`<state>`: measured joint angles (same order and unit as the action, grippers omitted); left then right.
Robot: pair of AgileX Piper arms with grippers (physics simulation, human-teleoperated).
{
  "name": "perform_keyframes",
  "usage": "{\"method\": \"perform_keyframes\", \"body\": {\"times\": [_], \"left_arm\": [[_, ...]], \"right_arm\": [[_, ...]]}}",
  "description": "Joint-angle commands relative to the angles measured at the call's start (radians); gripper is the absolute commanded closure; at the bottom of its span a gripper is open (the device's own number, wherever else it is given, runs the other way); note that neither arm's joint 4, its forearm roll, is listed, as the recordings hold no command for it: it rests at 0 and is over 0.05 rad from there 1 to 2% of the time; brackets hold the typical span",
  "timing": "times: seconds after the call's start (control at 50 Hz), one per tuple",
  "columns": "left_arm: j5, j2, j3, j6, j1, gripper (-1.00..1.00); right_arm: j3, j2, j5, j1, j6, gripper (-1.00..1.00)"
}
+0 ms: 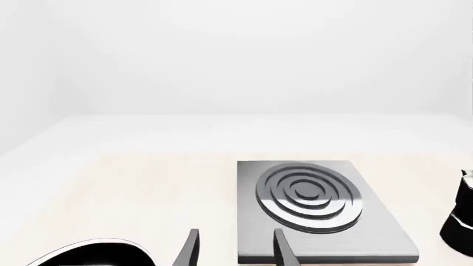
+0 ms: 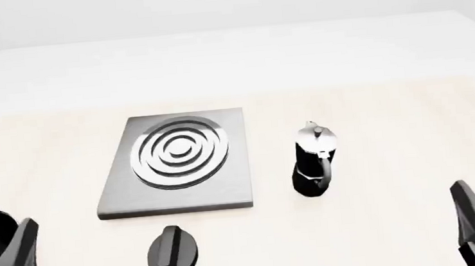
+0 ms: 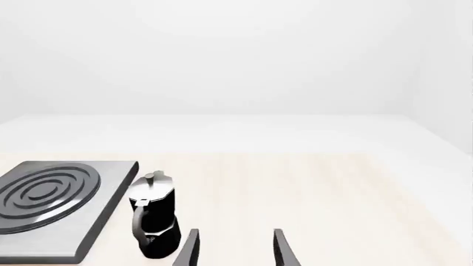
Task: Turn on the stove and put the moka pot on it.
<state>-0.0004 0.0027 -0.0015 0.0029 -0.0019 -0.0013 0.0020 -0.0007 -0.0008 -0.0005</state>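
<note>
The stove (image 2: 177,177) is a flat grey slab with a ringed burner (image 2: 179,152), left of the table's middle. Its black oval knob (image 2: 173,251) lies apart, just in front of the slab. The moka pot (image 2: 313,162) stands upright on the table right of the stove, and also shows in the right wrist view as the moka pot (image 3: 154,219). My left gripper (image 1: 236,234) is open and empty, low at the near left, facing the stove (image 1: 318,221). My right gripper (image 3: 235,234) is open and empty at the near right, short of the pot.
A black rounded shape (image 1: 92,254) with a pale rim sits beside the left gripper; I cannot tell what it is. One left finger (image 2: 21,247) and one right finger (image 2: 472,209) show at the near corners. The light wooden tabletop (image 2: 391,119) ends at a white far edge.
</note>
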Motion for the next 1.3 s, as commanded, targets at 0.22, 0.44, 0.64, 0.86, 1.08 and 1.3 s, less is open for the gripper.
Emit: {"method": "perform_keyframes", "body": {"times": [0.22,0.44,0.64,0.86,1.08,1.3], "left_arm": [[-0.183,0.411,-0.086,0.064,-0.044,-1.00],[-0.098,0.801,-0.301,0.053,-0.119,-1.00],[0.070,0.861,-0.449,0.122,-0.183,-1.00],[0.208,0.998,-0.571,0.131,-0.247,-1.00],[0.317,1.150,-0.661,0.118,-0.299,-1.00],[0.345,1.269,-0.670,-0.060,-0.439,-1.00]], "right_arm": [[0.001,0.069,-0.050,0.000,-0.009,-1.00],[0.001,0.089,-0.064,-0.001,-0.016,-1.00],[0.000,0.112,-0.076,0.002,-0.016,-1.00],[0.001,0.135,-0.089,0.004,-0.030,-1.00],[0.001,0.143,-0.095,-0.003,-0.031,-1.00],[0.000,0.118,-0.075,-0.006,-0.028,-1.00]]}}
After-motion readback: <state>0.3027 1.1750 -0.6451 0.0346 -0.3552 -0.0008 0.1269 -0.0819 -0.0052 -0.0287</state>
